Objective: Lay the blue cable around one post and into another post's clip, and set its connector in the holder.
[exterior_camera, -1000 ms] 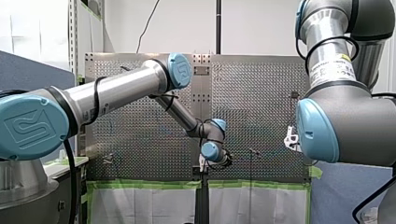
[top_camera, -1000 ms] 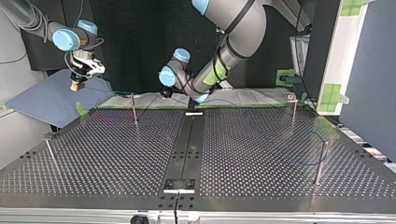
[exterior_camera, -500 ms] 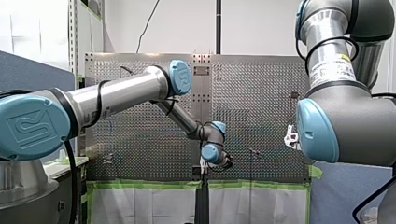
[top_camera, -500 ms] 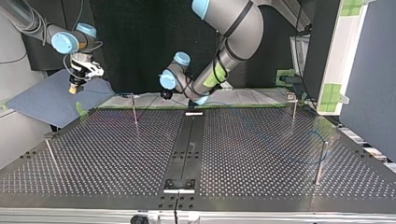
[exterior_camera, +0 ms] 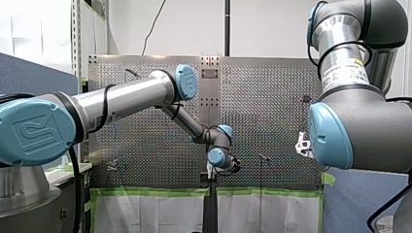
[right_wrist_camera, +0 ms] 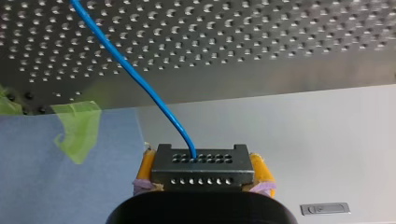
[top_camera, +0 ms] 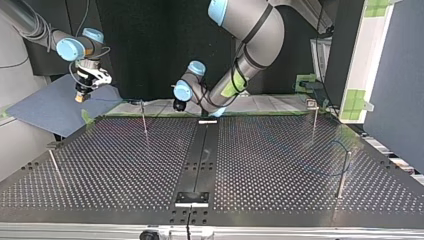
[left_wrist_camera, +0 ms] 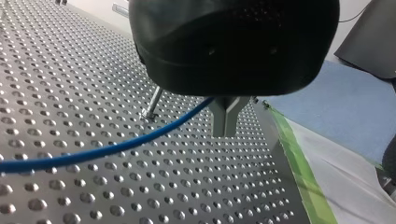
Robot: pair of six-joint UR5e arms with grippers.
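Left gripper (left_wrist_camera: 224, 122) low at the table's (left_wrist_camera: 56, 65) edge, fingers pinched on the blue cable (left_wrist_camera: 116, 147); right gripper (right_wrist_camera: 204, 169) off its corner, clamping the connector (right_wrist_camera: 187, 173).

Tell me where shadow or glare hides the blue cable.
Left wrist view: the table glints, yet the blue cable stands out. Right wrist view: likewise plain. Top view: the cable is only a faint loop by a post. Front view: not visible.
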